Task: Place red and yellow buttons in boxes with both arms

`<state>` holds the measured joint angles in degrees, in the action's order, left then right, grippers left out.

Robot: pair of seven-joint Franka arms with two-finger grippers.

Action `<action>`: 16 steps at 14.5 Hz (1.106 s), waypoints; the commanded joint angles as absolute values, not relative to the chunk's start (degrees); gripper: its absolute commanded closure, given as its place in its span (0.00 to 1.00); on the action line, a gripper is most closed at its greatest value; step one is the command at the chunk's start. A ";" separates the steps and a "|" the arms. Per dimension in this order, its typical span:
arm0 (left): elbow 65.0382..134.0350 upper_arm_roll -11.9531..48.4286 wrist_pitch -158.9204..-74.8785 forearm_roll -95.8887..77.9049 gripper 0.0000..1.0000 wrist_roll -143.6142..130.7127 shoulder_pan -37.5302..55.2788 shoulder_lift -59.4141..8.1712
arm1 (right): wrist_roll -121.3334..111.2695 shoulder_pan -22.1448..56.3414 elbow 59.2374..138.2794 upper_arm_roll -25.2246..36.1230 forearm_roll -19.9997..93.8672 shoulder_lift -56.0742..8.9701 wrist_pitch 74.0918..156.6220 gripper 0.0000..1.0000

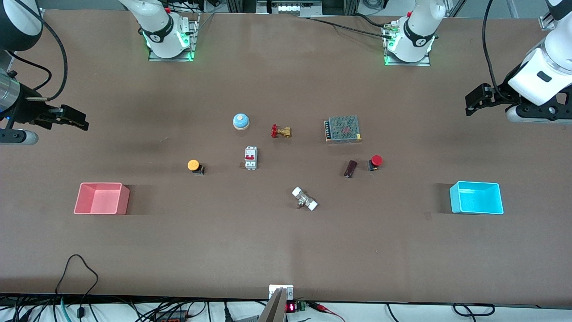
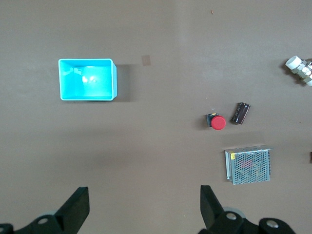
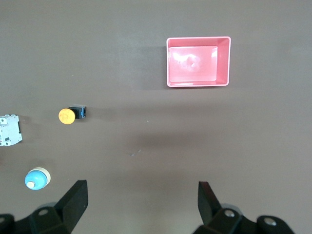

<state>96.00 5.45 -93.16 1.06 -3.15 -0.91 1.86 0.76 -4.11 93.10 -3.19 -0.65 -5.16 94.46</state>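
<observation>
The red button (image 1: 376,162) lies on the table toward the left arm's end, beside a dark cylinder; it also shows in the left wrist view (image 2: 216,122). The yellow button (image 1: 194,166) lies toward the right arm's end and shows in the right wrist view (image 3: 68,115). The cyan box (image 1: 476,203) (image 2: 87,80) and the pink box (image 1: 102,203) (image 3: 195,63) are empty. My left gripper (image 1: 474,101) (image 2: 145,204) is open over bare table at its end. My right gripper (image 1: 73,119) (image 3: 142,202) is open over bare table at its end.
Mid-table stand a blue dome, a brass valve with a red handle (image 1: 280,131), a white breaker (image 1: 250,158), a mesh-covered metal unit (image 1: 342,129), a dark cylinder (image 1: 350,168) and a white-ended fitting (image 1: 304,199).
</observation>
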 commanded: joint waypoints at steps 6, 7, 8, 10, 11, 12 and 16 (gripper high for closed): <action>94.22 5.71 -91.85 1.76 0.00 -2.55 -1.32 1.14 | -0.18 -4.04 92.11 -3.25 -1.05 -5.63 93.08 0.00; 94.22 5.71 -91.85 1.76 0.00 -2.46 -1.32 1.14 | 0.17 -4.13 92.28 -3.25 -0.79 -5.63 93.08 0.00; 94.22 5.71 -91.85 1.76 0.00 -2.46 -1.32 1.14 | -0.09 -4.22 92.63 -3.25 -0.53 -6.15 93.34 0.00; 94.22 5.71 -91.76 1.67 0.00 -2.46 -1.32 1.14 | -2.89 -4.04 92.64 -3.51 -0.53 -6.59 93.34 0.00; 94.22 5.71 -91.84 1.76 0.00 -2.46 -1.32 1.14 | -3.60 -3.96 92.72 -3.69 -0.53 -6.68 93.25 0.00; 94.22 5.71 -91.76 1.76 0.00 -2.46 -1.32 1.14 | -3.60 -3.96 92.99 -3.69 -0.53 -6.85 93.08 0.00; 94.22 5.71 -91.76 1.67 0.00 -2.46 -1.41 1.14 | -2.99 -3.78 96.85 -5.17 -0.53 -6.77 92.55 0.00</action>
<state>95.99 5.45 -93.15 1.06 -3.15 -1.02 1.86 -2.79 -4.03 94.68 -3.94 -0.61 -7.24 93.00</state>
